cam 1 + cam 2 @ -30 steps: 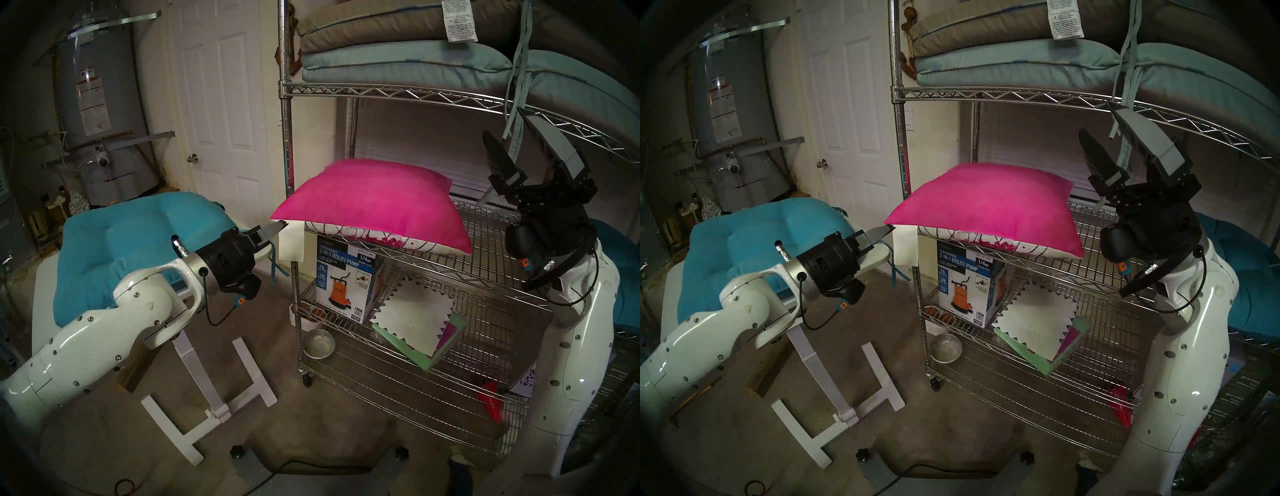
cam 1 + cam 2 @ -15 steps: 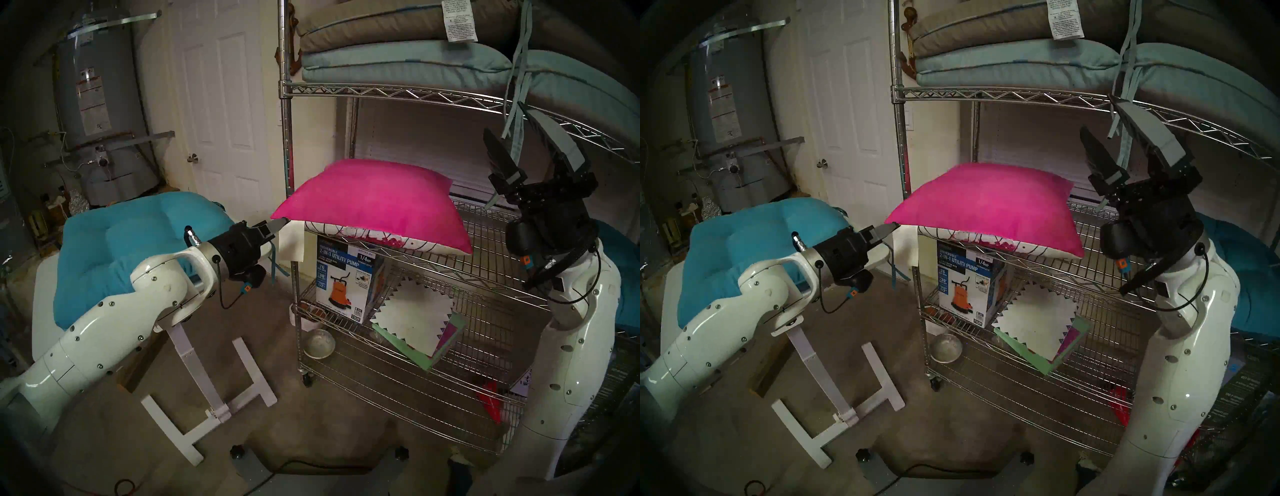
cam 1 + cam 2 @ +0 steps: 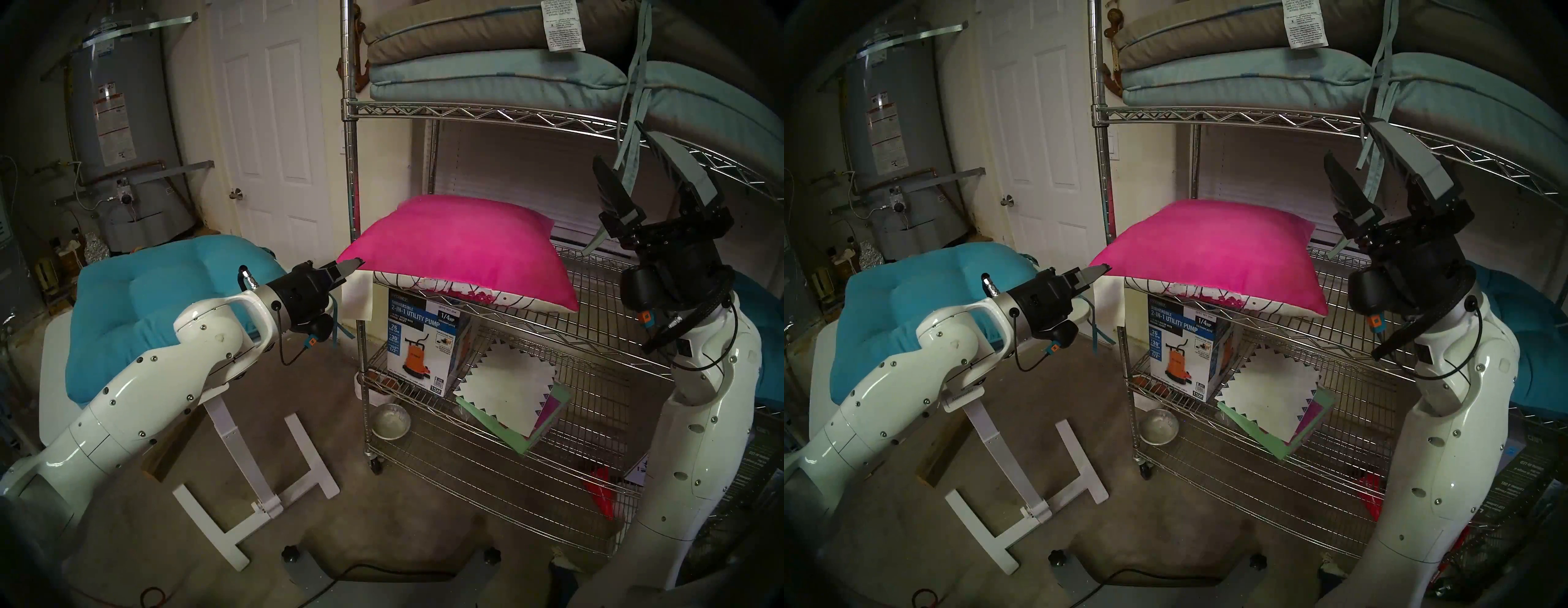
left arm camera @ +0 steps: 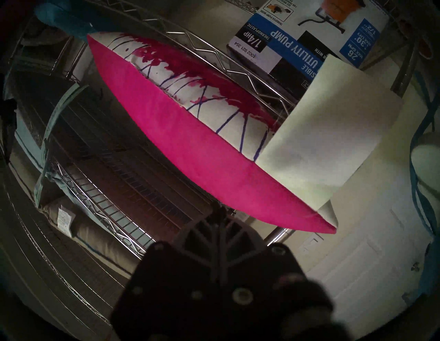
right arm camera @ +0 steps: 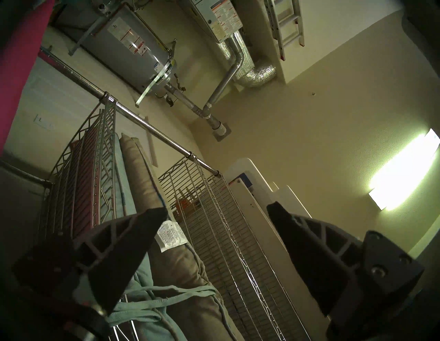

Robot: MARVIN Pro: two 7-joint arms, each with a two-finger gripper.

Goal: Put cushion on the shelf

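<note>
— Where's the cushion (image 3: 462, 246)?

— Lying hot-pink face up on a middle tier of the chrome wire-grid shelf (image 3: 594, 305), its near-left corner jutting past the round steel post. The printed cream face is underneath, and a stiff white tag (image 3: 357, 297) hangs just below the left gripper (image 3: 355, 265).

— And that gripper?

— Jaws pressed together, tips at the plump corner; it looks like touching rather than pinching, though the wrist view is dim.

— The right gripper (image 3: 636, 170)?

— Spread wide and empty, tilted upward well off to the cushion's far side, a pale fabric tie dangling between its ribbed fingers.
</note>
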